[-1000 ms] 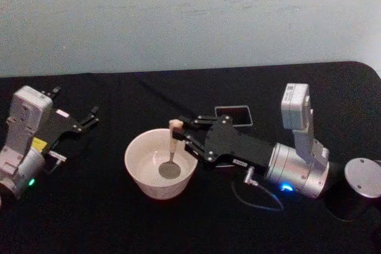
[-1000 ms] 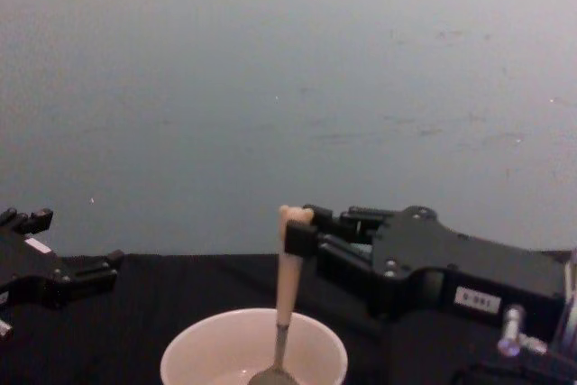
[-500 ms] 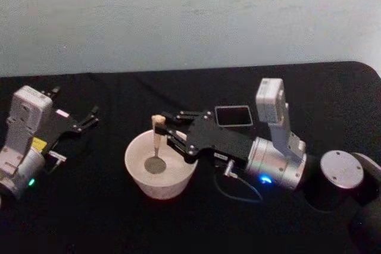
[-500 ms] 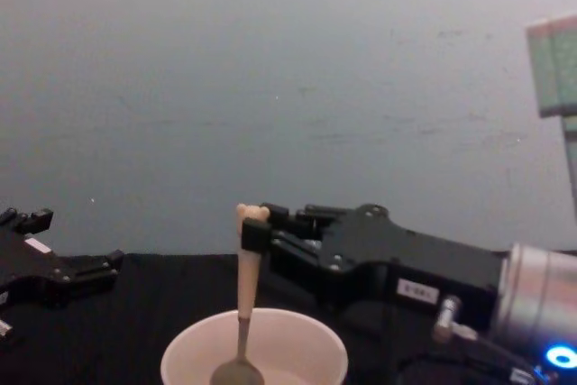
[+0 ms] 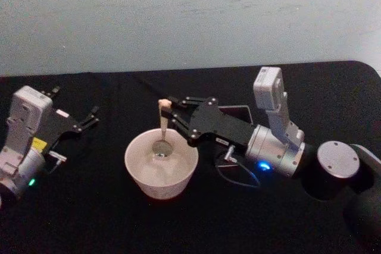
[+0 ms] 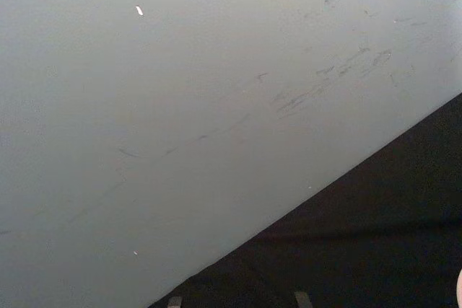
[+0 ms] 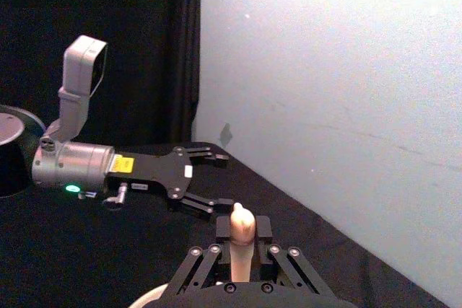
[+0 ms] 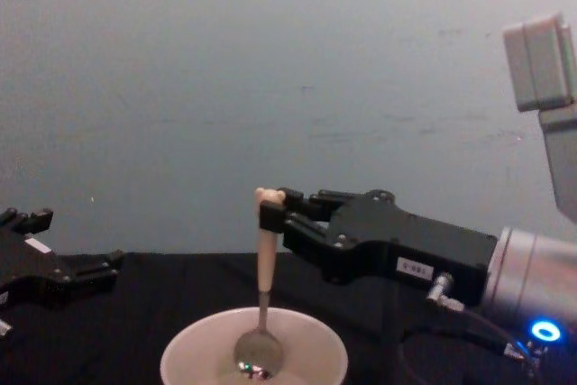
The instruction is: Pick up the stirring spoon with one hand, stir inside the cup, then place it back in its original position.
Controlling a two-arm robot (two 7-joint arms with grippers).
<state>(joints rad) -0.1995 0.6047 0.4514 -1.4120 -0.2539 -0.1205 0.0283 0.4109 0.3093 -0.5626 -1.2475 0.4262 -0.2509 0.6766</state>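
The stirring spoon (image 5: 162, 124) hangs upright, its shiny bowl inside the cream-white cup (image 5: 134, 157), just above the bottom. My right gripper (image 5: 168, 111), black with a silver wrist and blue light, is shut on the beige handle just below the bear head. From the chest, the spoon (image 8: 264, 254) hangs from the right gripper (image 8: 272, 211) over the cup (image 8: 185, 355). The right wrist view shows the bear head (image 7: 242, 224) between the jaws. The dark grey holder (image 5: 243, 110) is mostly hidden behind the right gripper. My left gripper (image 5: 75, 102) rests open at the far left.
Black cloth covers the table (image 5: 89, 218), with a pale wall behind it. A thin cable (image 5: 238, 181) loops on the cloth below the right wrist. The right arm's round joint (image 5: 337, 160) sits at the right. The left gripper (image 8: 77, 242) lies low at the left edge.
The right gripper carried the spoon to the cup's left side, then back toward the middle and farther away. The spoon's bowl has stayed at about the same height. The left arm has not moved.
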